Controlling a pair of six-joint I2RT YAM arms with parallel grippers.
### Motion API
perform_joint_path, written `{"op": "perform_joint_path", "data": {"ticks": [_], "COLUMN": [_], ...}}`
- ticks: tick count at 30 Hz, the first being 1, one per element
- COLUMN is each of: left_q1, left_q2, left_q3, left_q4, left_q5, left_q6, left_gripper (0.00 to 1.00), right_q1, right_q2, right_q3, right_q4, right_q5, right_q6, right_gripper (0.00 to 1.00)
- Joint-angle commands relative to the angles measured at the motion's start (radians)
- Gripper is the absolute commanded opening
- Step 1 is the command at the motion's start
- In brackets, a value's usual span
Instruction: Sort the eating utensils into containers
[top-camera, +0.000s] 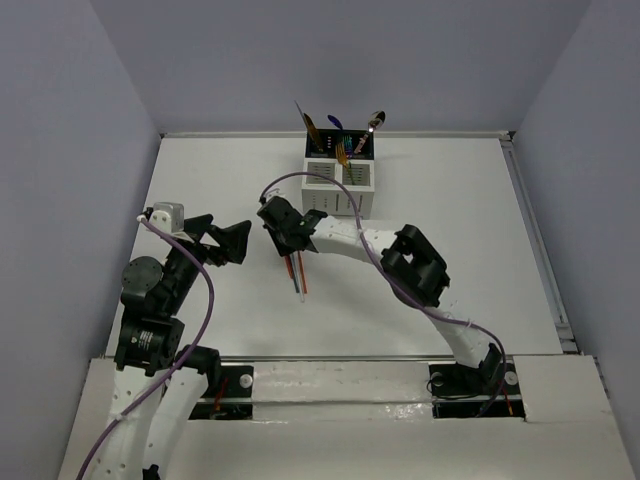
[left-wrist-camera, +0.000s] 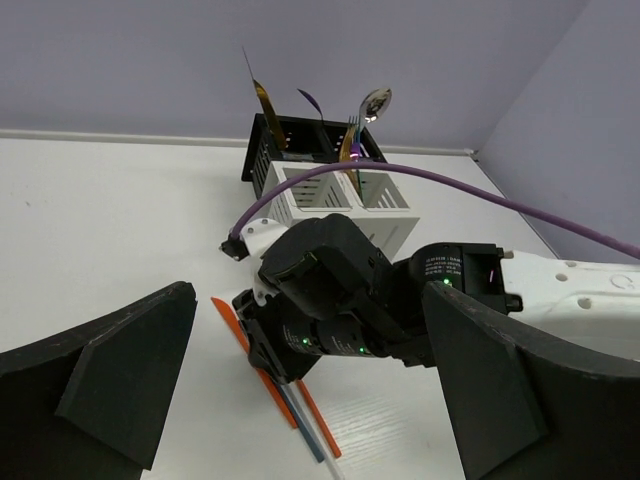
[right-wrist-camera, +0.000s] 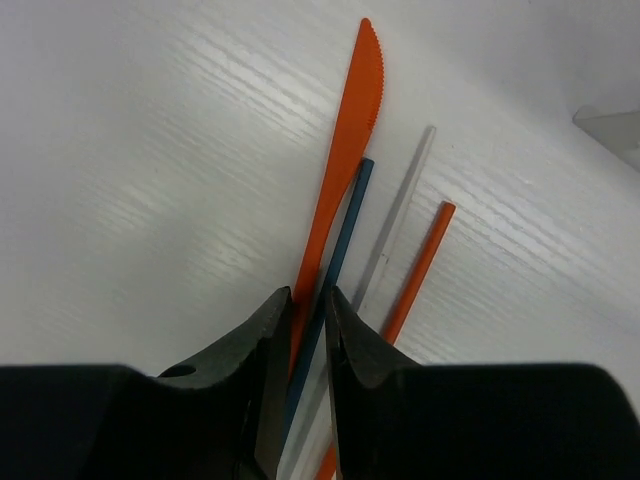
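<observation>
Left gripper (top-camera: 226, 237) hung open and empty high over the white table (top-camera: 500, 220), well to the left of the work. Right gripper (right-wrist-camera: 308, 312) was down on the loose pile mid-table. Its jaws were pinched nearly together, with the handle end of a flat orange plastic knife (right-wrist-camera: 345, 150) and a thin dark-blue chopstick (right-wrist-camera: 342, 235) both running between them. It read as a grasp on the two at once, but whether only one was really clamped could not be told. Just beside them lay a clear pale chopstick (right-wrist-camera: 402, 205) and a thin orange chopstick (right-wrist-camera: 422, 258), flat on the table and outside the jaws. So four pieces were not yet sorted.

Farther back stood the white slatted plastic caddy (top-camera: 352, 182), with a black slatted section (left-wrist-camera: 262, 150) touching its far side. Already upright there were a gold-toned handled piece (left-wrist-camera: 262, 105), a small purple-blue piece (left-wrist-camera: 310, 100), a shiny silver spoon (left-wrist-camera: 376, 102) and an iridescent fork (left-wrist-camera: 350, 140). Judged about halfway through, with the grasped pair next to go.

Hard to make out:
- The near ends of the loose pieces were covered by the right fingers.
- It was unclear which compartment each standing piece sat in; the fork seemed on the line between the black and white parts.
- The gold and purple pieces could not be identified as knife, fork or spoon.
- The insides of the white compartments were mostly hidden.
</observation>
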Motion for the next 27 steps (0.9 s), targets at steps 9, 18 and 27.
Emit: {"op": "perform_joint_path", "data": {"ticks": [9, 18, 27], "left_q1": [0.008, 0.008, 0.008], "left_q2": [-0.003, -0.006, -0.004], "left_q3": [-0.011, -0.011, -0.01], "left_q4": [0.044, 0.044, 0.044], "left_q5": [0.018, 0.019, 0.019], "left_q6": [-0.004, -0.004, -0.004], "left_gripper": [0.99, 0.99, 0.99], "right_q1": [-0.01, -0.01, -0.01], "right_q2": [0.106, 0.128, 0.14], "right_q3": [0.143, 0.195, 0.248], "right_q4": [-0.054, -0.111, -0.189], "right_q5": [-0.006, 0.022, 0.092], "right_q6": [-0.022, -0.068, -0.158], "right_gripper": [0.23, 0.22, 0.25]}}
